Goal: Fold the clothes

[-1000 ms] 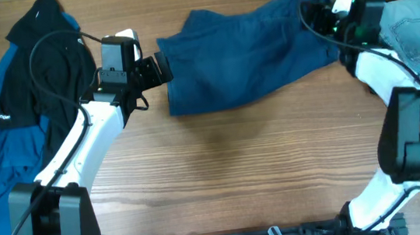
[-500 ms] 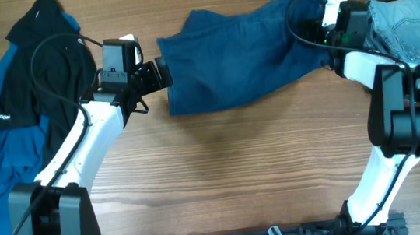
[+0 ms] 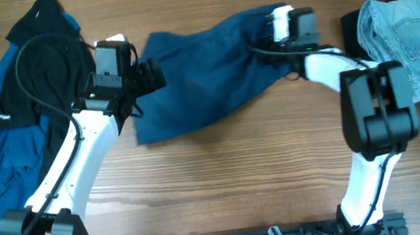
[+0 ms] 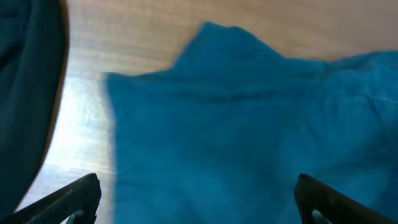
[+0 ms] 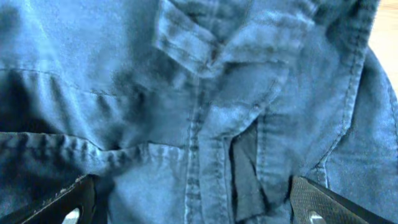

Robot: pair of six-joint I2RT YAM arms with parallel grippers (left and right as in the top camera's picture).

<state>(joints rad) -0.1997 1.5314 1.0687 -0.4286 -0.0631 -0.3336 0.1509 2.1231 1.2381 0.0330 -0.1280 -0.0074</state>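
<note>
Your dark navy-blue woven shorts [image 3: 205, 75] lie rumpled and slantwise across the far middle of the wooden worktop [image 3: 240, 177]. One end sits lower on the left and the other higher on the right. An arm stands at each end of them, which I judge a sensible stance for drawing the cloth flat before any fold.

Your left end effector [image 4: 198, 193] hangs over the shorts' left edge with its jaws spread wide, gripping nothing. Your right end effector [image 5: 194, 196] is just as wide open above the seamed front, with nothing pinched.

The black and royal-blue jacket [image 3: 2, 147] is heaped at the left, close beside the left arm. The light-blue denim jeans [image 3: 409, 42] lie at the right, apart from the shorts.

The near half of the worktop shows bare wood — that is your room for spreading and folding. The shorts' right end runs close to the far side of the overhead view, so working toward yourself looks safer.
</note>
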